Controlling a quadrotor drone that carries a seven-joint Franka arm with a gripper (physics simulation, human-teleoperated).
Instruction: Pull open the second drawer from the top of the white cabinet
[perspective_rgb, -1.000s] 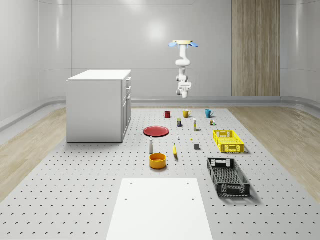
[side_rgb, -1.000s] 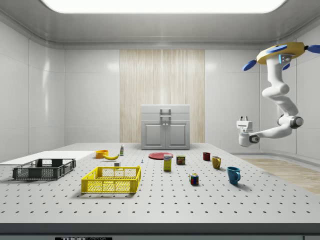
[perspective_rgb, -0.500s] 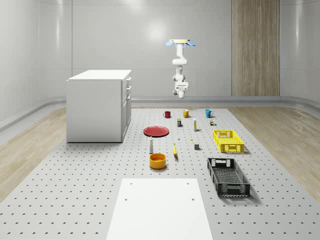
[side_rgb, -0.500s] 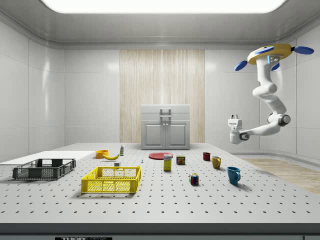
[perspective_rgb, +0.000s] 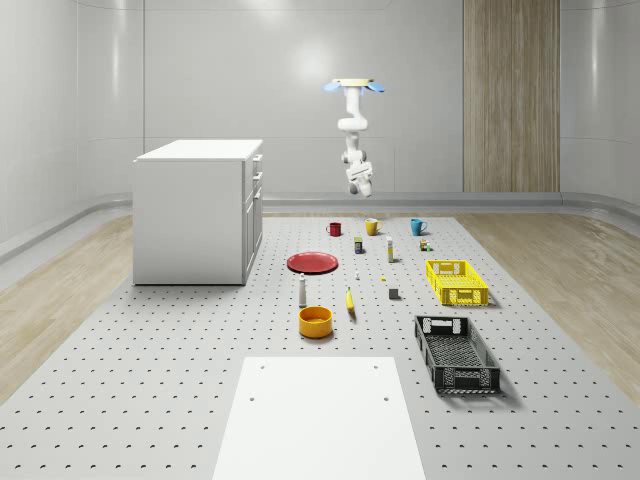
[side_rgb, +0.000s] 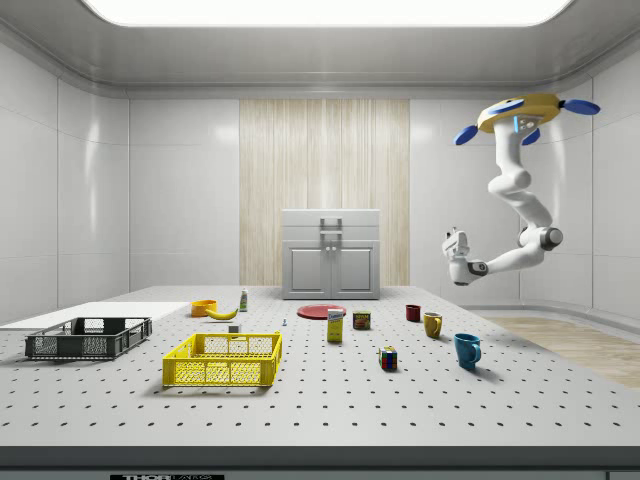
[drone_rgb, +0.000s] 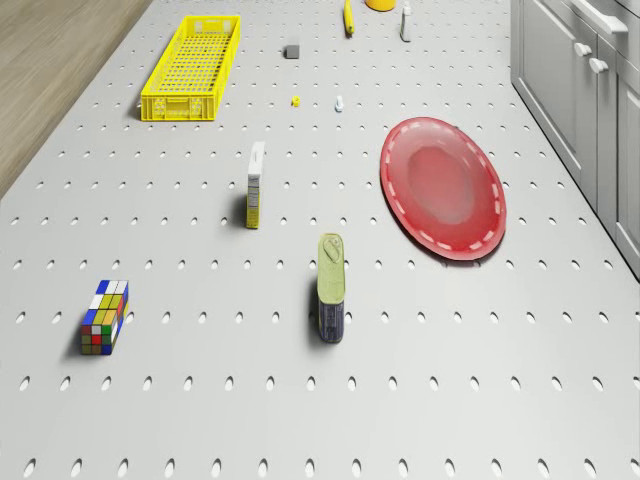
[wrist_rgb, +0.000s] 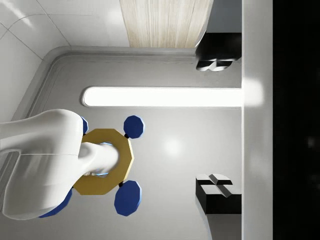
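Hovering high above the counter's (perspective_rgb: 150, 380) far end, I hang my pincer (side_rgb: 452, 241) in open air, well apart from the white cabinet (perspective_rgb: 195, 212); its spread I cannot tell.

From here the drone (side_rgb: 517, 110) hovers high at the side view's right, above the far right edge of the worktop (side_rgb: 320, 400), its white arm bending down and toward the left. The hand (side_rgb: 455, 243) hangs in the air above the row of mugs, well apart from the white cabinet (side_rgb: 331, 254) at the back. On the worktop sit a yellow crate (side_rgb: 224, 359), a black crate (side_rgb: 88, 337), a red plate (side_rgb: 321, 312), a blue mug (side_rgb: 466, 350) and a banana (side_rgb: 221, 313).
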